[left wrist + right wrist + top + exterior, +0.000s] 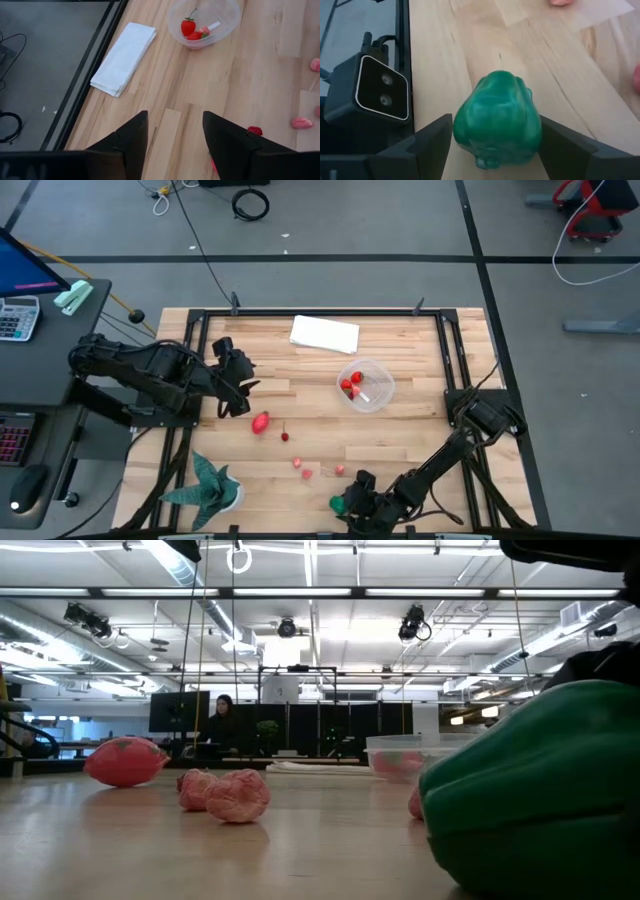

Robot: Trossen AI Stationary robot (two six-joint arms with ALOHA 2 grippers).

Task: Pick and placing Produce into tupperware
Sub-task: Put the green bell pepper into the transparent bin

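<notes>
The green toy pepper [497,120] sits near the table's near edge [340,503], between the fingers of my right gripper [495,142], which is shut on it. It fills the right of the low view [540,790]. The clear round tub [366,385] stands right of centre with red strawberries [189,26] inside. A larger red fruit [261,422], a tiny red one [285,436] and pink pieces [303,469] lie loose on the wood. My left gripper [175,130] hovers open above the table's left part [240,385], touching nothing. My right gripper holds the green pepper by its two opposite flanks [532,125], pinched between the two fingers. The fingers come in low, from the table's right side toward its left. The pepper's underside appears to rest on the wood [470,880].
A folded white cloth [324,334] lies at the far edge. A spiky teal potted plant [210,485] stands at the near left corner. A small camera box [375,92] sits on the near edge just beyond the pepper. Black frame rails border the table. A pink piece lies between tub and pepper.
</notes>
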